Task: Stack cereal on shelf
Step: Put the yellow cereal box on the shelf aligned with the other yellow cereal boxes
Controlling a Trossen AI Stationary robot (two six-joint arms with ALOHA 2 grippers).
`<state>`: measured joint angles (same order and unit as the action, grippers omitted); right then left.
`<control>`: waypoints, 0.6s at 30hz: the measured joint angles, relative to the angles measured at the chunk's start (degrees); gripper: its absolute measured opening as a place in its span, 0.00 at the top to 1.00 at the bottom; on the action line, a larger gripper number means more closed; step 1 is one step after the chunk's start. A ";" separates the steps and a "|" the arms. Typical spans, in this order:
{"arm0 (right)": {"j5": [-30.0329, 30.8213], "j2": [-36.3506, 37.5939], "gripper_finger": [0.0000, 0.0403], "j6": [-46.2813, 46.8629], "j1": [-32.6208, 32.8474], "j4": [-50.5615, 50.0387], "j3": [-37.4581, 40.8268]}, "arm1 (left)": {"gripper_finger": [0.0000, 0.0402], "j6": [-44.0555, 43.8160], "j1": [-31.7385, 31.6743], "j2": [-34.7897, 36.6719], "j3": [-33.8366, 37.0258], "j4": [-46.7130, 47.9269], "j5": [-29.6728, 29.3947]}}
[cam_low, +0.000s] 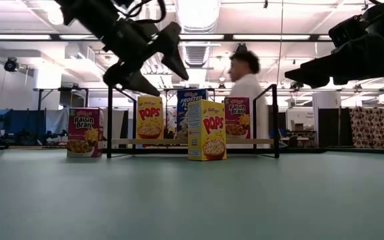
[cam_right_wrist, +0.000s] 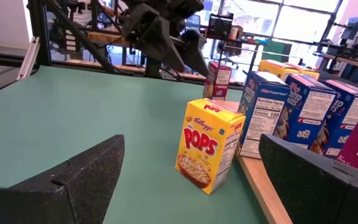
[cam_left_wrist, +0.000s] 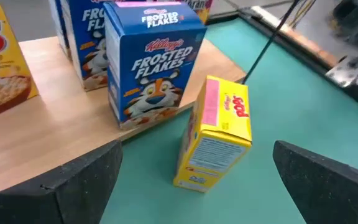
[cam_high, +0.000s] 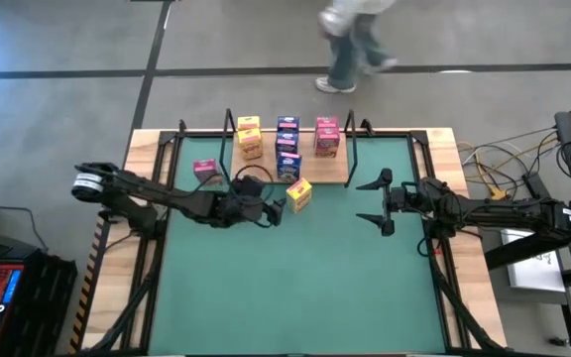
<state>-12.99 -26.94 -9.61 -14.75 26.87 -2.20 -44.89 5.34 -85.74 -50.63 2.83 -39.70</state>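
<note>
A yellow Pops box [cam_high: 298, 193] stands upright on the green mat just in front of the shelf [cam_high: 266, 171], a light wood board with black wire uprights. On the board stand yellow [cam_high: 249, 136], blue [cam_high: 286, 147] and pink [cam_high: 327, 137] boxes. A pink Raisin Bran box [cam_low: 84, 132] stands on the mat left of the shelf. My left gripper [cam_high: 272, 210] is open and raised above the mat [cam_low: 169, 83], just left of the yellow box [cam_left_wrist: 216, 134]. My right gripper [cam_high: 370, 201] is open to the box's right, facing it [cam_right_wrist: 209, 149].
The green mat [cam_high: 295, 288] covers the table inside a black frame. Cables [cam_high: 509, 164] lie beyond the table's right edge. A person [cam_low: 245, 87] moves behind the table's far edge. Bare mat stretches toward the near edge.
</note>
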 joint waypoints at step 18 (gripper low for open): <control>0.02 -0.24 0.10 0.00 0.00 -0.96 0.00 | 0.00 0.62 -3.45 -11.94 -18.64 16.90 6.60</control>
<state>-12.97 -27.18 -9.61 -14.75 25.91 -2.20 -44.27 1.89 -97.68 -69.27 19.73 -33.10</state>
